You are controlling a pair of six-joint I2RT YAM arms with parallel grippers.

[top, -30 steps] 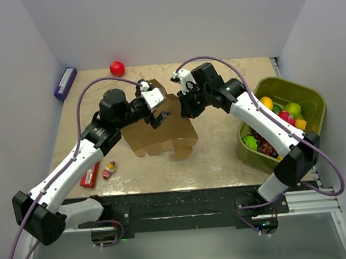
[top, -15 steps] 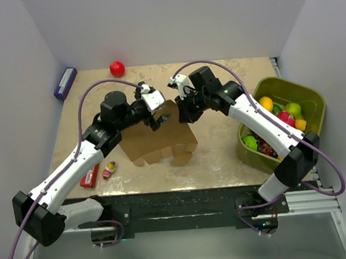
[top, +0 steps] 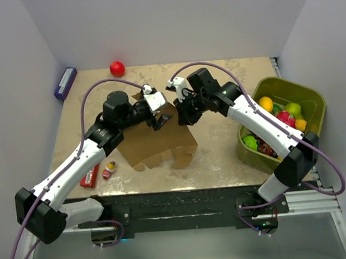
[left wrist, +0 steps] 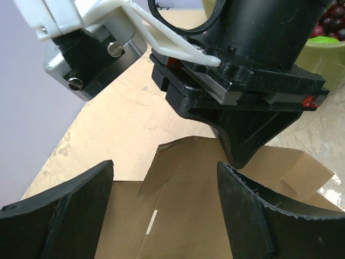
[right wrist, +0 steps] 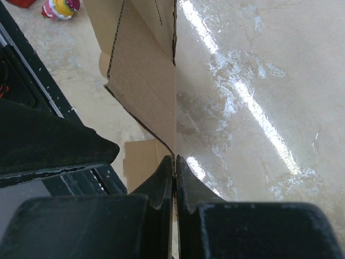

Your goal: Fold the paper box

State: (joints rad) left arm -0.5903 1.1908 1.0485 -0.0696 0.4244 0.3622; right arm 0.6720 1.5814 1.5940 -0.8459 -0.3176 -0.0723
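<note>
Paper box [top: 156, 146] edge pinched by right pincer [right wrist: 174, 159].

On the table [top: 217, 78] the paper box [top: 153, 146] lies central, a bin [top: 312, 94] to its right, a ball [top: 117, 68] behind it.
</note>
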